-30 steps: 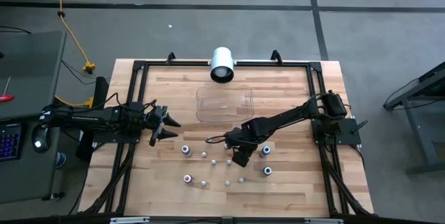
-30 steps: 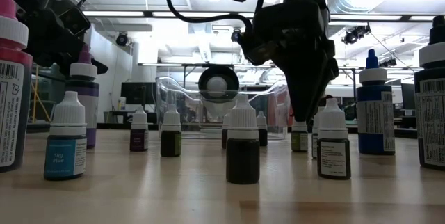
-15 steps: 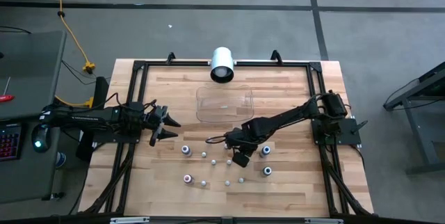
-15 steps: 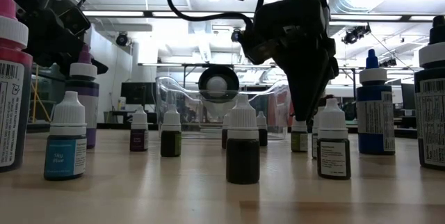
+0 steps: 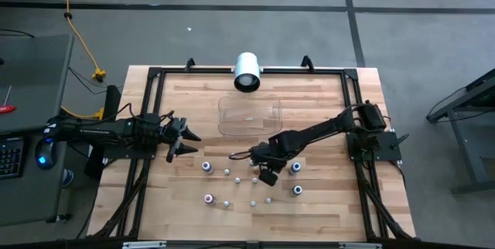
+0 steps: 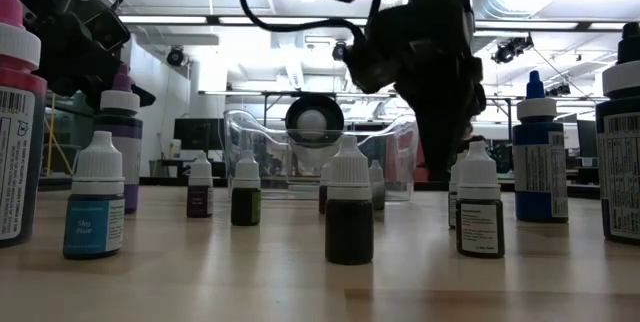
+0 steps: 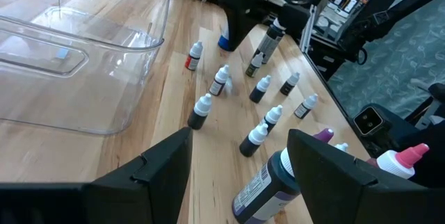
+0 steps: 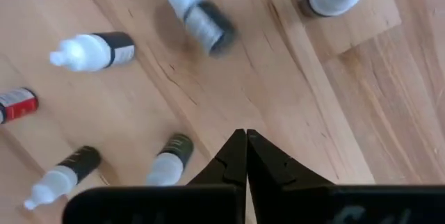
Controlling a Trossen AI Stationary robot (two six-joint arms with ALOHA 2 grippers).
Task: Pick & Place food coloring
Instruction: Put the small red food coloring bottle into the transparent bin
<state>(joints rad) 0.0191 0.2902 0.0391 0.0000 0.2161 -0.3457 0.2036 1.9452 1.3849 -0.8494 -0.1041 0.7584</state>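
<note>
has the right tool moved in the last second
Only its fingers. In the low view the right tool has stayed in place against the clear tray behind it, and its fingers have shut on nothing.

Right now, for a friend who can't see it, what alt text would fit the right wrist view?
The right claw is shut, fingertips pressed together with nothing between them, pointing down at a wooden table. Small white-capped food coloring bottles stand scattered around it, one blurred.
</note>
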